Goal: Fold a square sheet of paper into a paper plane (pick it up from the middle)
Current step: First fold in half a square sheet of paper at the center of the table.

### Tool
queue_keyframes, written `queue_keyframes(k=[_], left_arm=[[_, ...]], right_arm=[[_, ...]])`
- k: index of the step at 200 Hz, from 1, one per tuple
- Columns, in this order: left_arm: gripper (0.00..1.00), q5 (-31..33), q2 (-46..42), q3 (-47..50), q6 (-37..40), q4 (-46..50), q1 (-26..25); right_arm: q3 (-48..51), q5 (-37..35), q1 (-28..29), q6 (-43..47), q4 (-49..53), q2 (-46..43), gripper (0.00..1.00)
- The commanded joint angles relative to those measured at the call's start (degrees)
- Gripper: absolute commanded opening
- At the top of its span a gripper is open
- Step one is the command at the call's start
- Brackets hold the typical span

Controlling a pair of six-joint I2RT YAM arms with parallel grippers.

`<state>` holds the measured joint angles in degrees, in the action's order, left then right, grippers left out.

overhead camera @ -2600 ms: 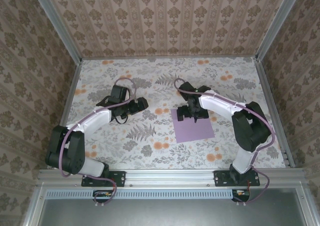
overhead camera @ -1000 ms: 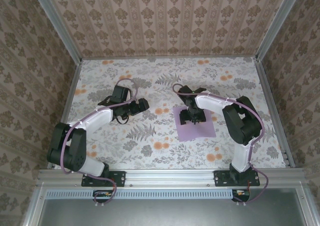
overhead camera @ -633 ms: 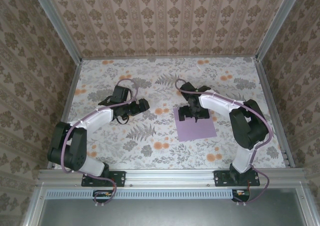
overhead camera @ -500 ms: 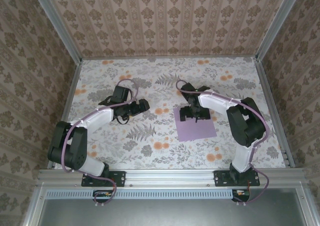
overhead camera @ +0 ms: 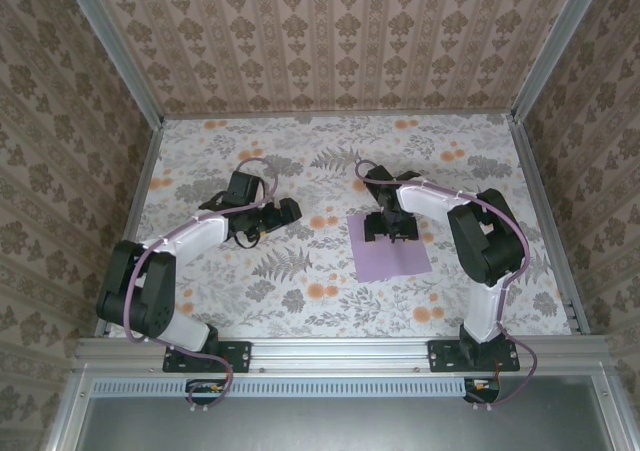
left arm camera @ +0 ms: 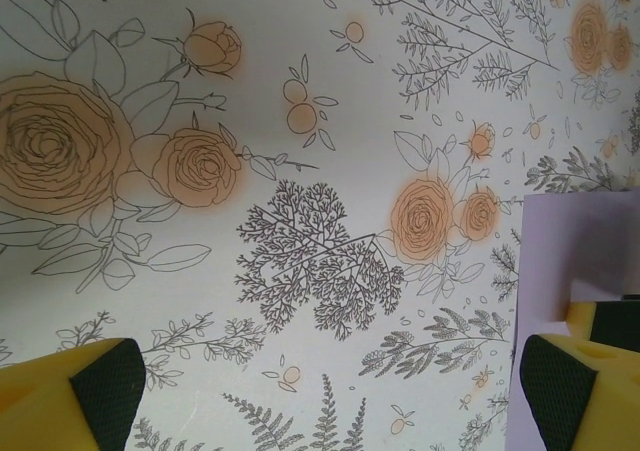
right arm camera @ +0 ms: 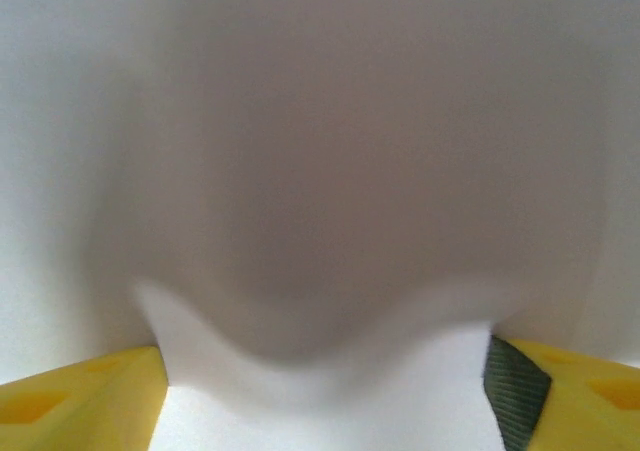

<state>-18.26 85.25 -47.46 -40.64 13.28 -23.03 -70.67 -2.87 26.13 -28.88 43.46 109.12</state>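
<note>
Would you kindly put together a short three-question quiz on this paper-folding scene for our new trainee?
1. True or false: the left gripper is holding the square sheet of paper.
2. Multiple choice: the right gripper is A) over the sheet; B) beside the sheet, clear of it; C) touching the left gripper.
3. Short answer: in the left wrist view, at which edge of the picture does the sheet appear?

Key: 1. False, it hovers open, apart from the sheet. 2. A. 3. The right edge.
</note>
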Motion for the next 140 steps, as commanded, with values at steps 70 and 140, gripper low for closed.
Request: queue_keyframes(k=[70,140], left_arm=[[0.97,-8.1,1.5,0.9,-4.0,-8.2,-0.5],[0.73,-24.2,1.0,7.3,-9.2,-23.0,4.2]], right_arm=[[6.0,13.5,-2.0,-2.3,-9.1,-6.4,0.40],[14.5,44.1,-2.0,-20.6,-41.3,-15.6,0.21]])
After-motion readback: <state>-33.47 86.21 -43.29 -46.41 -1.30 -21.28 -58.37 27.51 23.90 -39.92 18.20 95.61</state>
